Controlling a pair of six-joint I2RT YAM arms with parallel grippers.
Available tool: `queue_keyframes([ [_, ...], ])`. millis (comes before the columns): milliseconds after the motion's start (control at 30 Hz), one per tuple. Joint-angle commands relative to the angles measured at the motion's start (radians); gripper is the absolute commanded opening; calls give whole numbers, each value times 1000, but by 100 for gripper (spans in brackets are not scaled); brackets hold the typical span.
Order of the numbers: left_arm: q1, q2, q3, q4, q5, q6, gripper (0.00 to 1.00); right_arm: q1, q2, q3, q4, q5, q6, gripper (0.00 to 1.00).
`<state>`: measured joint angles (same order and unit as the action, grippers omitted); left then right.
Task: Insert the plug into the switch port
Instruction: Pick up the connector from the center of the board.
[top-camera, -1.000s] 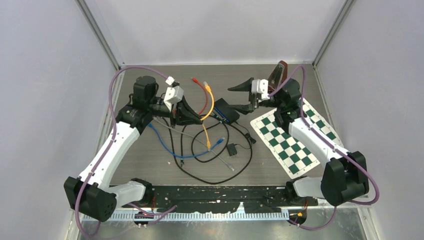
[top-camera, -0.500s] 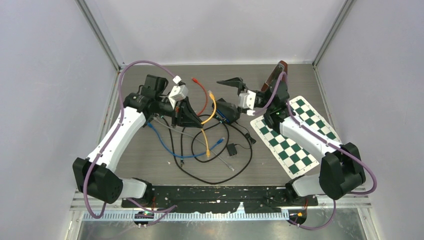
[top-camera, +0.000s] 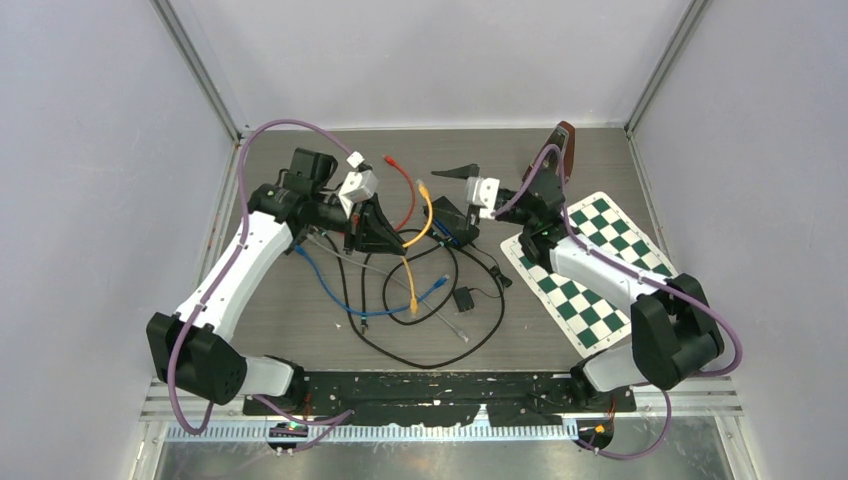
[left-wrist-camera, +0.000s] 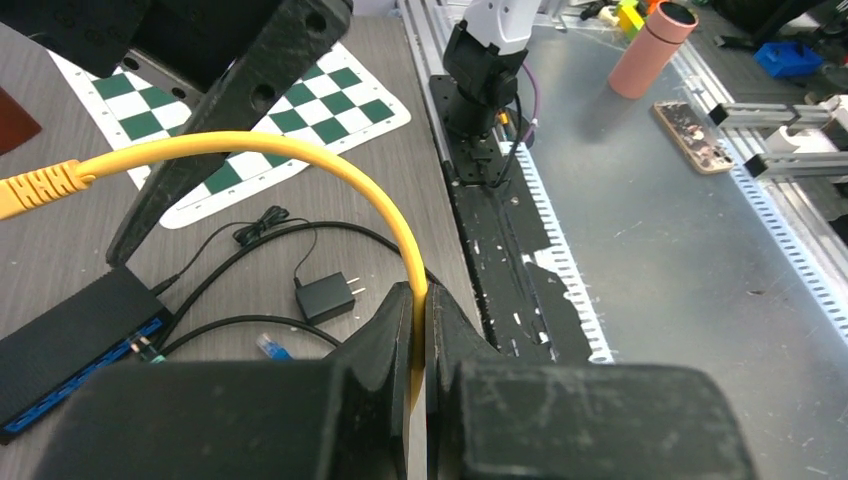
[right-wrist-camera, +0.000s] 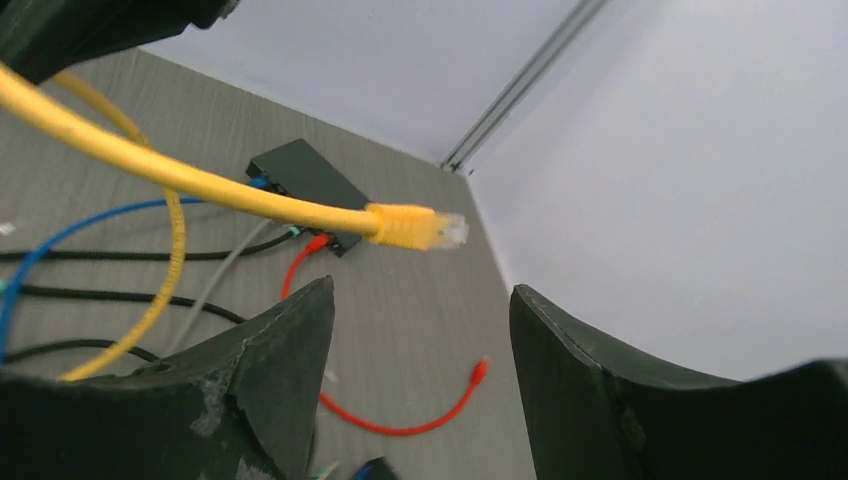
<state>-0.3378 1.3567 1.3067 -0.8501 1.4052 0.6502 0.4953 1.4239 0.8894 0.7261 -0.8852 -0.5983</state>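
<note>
Here, plug (right-wrist-camera: 415, 226) hangs before right end effector (right-wrist-camera: 420, 292).

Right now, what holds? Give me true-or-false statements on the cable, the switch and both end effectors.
1. The left end effector is shut on the yellow cable. True.
2. The right end effector grips the yellow plug. False: it is open, the plug free of its fingers.
3. The yellow plug sits in the switch. False: it hangs in the air, apart from the switch.
4. The checkered mat lies on the right arm's side. True.
</note>
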Motion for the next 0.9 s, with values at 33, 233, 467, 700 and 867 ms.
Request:
queue_keyframes([
  [33,10,0,61,-133,-1,254,0,-40,-80,73,-139,125,389,72],
  [233,10,107,198,-607,-35,866,0,-162,7,307,-444,-1,915,68],
  [467,5,260,294,-869,-25,1206,0,-160,104,402,-551,-120,1370,63],
  [700,5,280,287,-869,-17,1216,0,-128,164,406,-489,-109,1534,64],
  [867,5,294,289,-869,-15,1214,0,-113,192,411,-416,-126,1565,63],
])
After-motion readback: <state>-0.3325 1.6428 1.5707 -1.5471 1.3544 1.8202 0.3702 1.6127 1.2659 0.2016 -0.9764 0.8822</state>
